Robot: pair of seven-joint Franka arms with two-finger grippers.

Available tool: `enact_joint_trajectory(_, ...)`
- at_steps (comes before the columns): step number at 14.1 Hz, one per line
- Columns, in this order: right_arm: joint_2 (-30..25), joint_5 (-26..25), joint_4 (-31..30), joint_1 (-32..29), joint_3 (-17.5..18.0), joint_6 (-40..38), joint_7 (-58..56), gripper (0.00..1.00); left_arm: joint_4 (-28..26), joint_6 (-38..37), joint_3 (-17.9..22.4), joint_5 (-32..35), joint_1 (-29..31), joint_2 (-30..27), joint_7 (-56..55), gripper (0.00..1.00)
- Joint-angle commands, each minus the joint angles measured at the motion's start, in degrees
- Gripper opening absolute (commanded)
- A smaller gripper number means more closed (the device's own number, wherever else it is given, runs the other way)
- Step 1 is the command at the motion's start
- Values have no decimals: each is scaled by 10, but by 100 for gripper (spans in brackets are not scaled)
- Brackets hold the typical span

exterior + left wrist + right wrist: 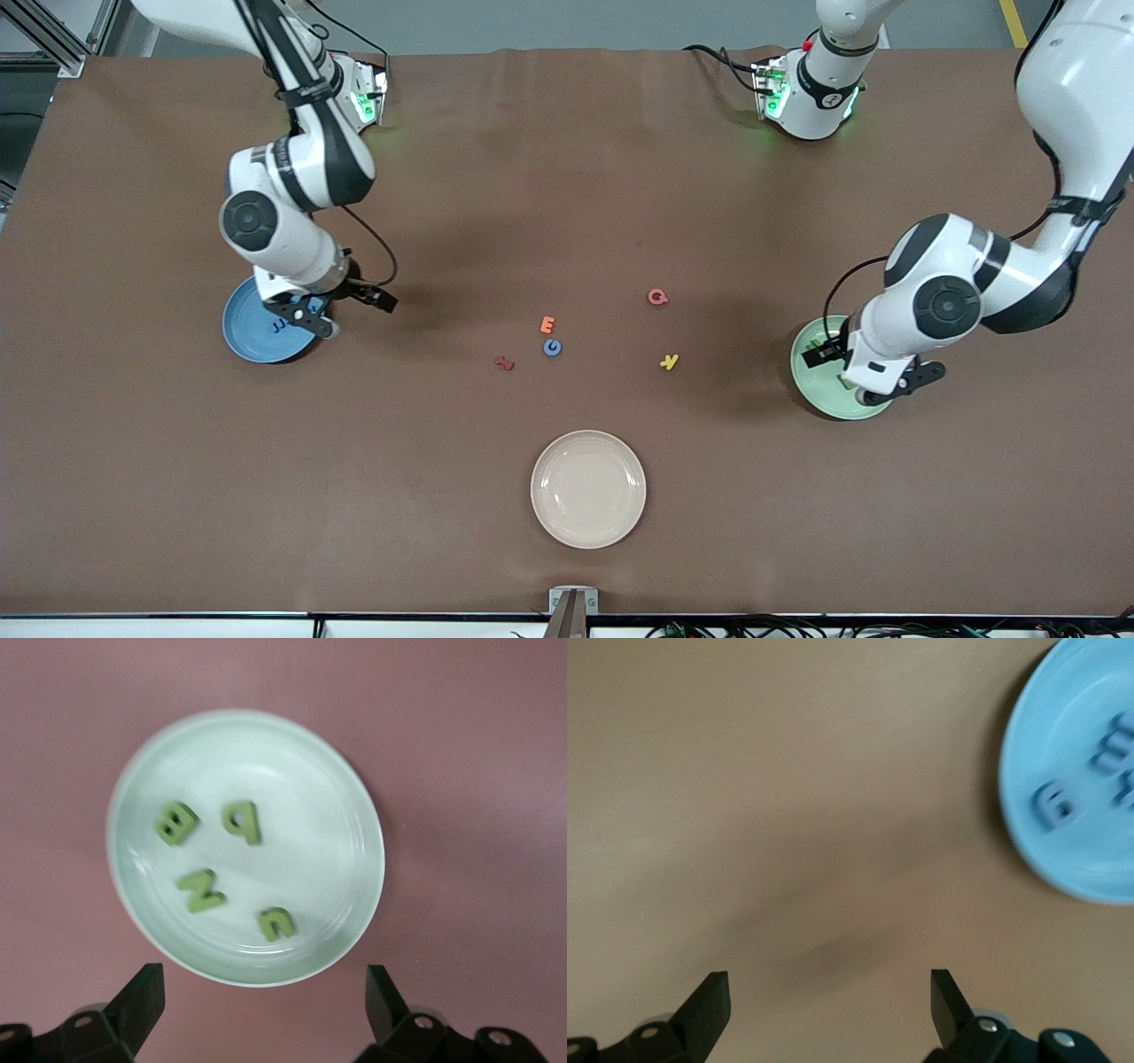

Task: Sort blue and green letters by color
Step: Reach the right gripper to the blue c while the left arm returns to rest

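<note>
Nearest the front camera on my brown worktop (177,496) lies a cream plate (588,488) with nothing on it; farther up, in the middle, sit the loose letters: a yellow K (670,361), a dark red piece (504,362), a blue G (552,347) with an orange E (547,325) just beside it and farther from the camera, and a pink-red Q (657,297) farthest of these.

At my left arm's end of the worktop is the green plate (354,797); my left fingers (142,1001) hang over its edge, spread wide and released, grasping nothing; the left gripper (264,1010) looks straight down on four green letters lying flat and apart in the plate: a B (177,823), a b (241,821), an N (202,890) and a u (277,923).

At my right arm's end lies the blue plate (1028,771); my right gripper (829,1010) is over the bare worktop just beside the plate's rim, toward the middle of the worktop, its fingers (709,1005) spread wide and released, grasping nothing; in the plate I make out a blue g (1057,803) and two more blue letters (1112,749) at the frame's edge, too cut off to read.
</note>
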Motion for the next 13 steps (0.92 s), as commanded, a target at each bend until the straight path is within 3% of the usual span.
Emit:
enact_joint_trajectory(1, 57, 10, 73, 59, -5, -3, 101, 100, 68, -67, -25, -5, 9, -14, 58, 100)
enact_joint_trajectory(6, 190, 10, 241, 134, -5, -3, 240, 100, 200, -158, -52, -2, 10, -15, 143, 100)
enact_joint_trajectory(10, 294, 10, 368, 172, -5, -2, 326, 100, 232, -165, -65, 27, -11, -49, 191, 100)
enact_joint_trajectory(13, 328, 4, 400, 188, -5, -1, 344, 100, 254, -166, -71, 27, -31, -49, 195, 100)
